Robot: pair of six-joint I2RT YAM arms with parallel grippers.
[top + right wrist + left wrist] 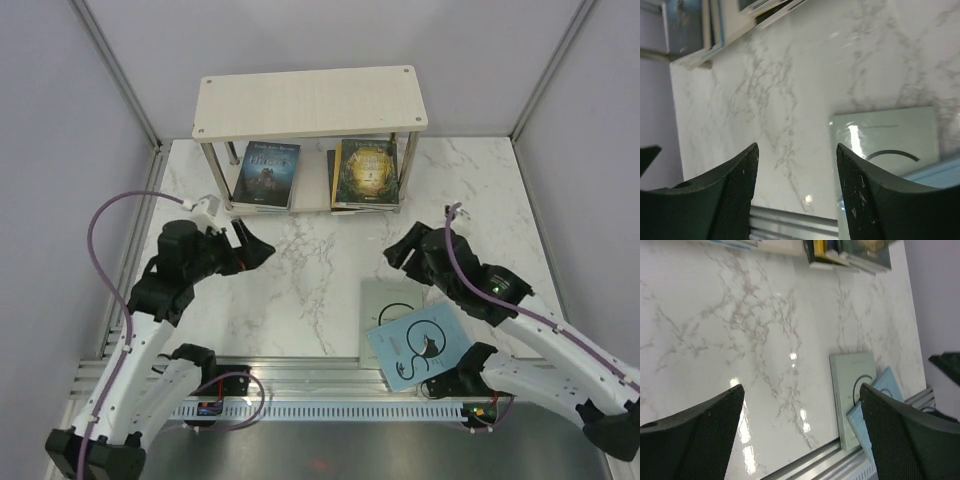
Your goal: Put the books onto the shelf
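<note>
Left gripper (258, 250) hovers wide open and empty over the table (310, 290). At far centre, the shelf (310, 102) has a dark blue book (267, 172) and a green book (366, 172) on its lower board. Right gripper (400, 252) — partly open, holding nothing — hangs just beyond the grey book (385, 300), which the pale blue book (418, 345) overlaps at near right.

Titles on the books (366, 172) are too small to read.

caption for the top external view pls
Left gripper and right gripper open above the table; grey book and pale blue book not yet on the shelf.
</note>
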